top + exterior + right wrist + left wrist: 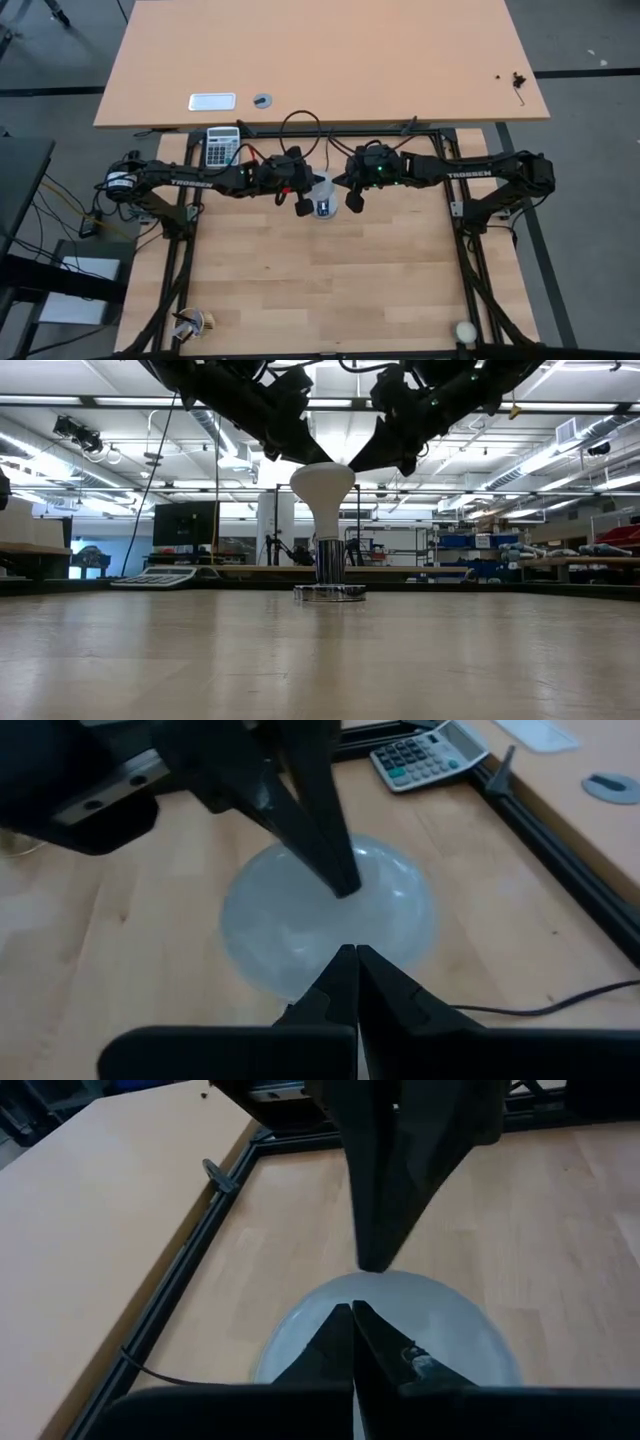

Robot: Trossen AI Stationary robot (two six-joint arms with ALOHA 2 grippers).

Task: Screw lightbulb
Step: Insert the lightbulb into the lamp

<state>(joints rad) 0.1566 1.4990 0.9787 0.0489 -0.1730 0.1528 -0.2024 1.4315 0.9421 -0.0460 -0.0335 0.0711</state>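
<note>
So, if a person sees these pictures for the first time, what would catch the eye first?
Most striking is the white lightbulb, standing upright in its silver socket near the table's back middle. Both arms meet just above it: the left gripper and the right gripper point their shut fingers at its dome from either side. A calculator lies behind the left arm.

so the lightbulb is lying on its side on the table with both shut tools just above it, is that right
Not quite. The low view shows the lightbulb standing upright, dome up, its base in the silver socket, not lying on its side. The rest holds: the left tool and right tool are both shut just above its dome.
</note>
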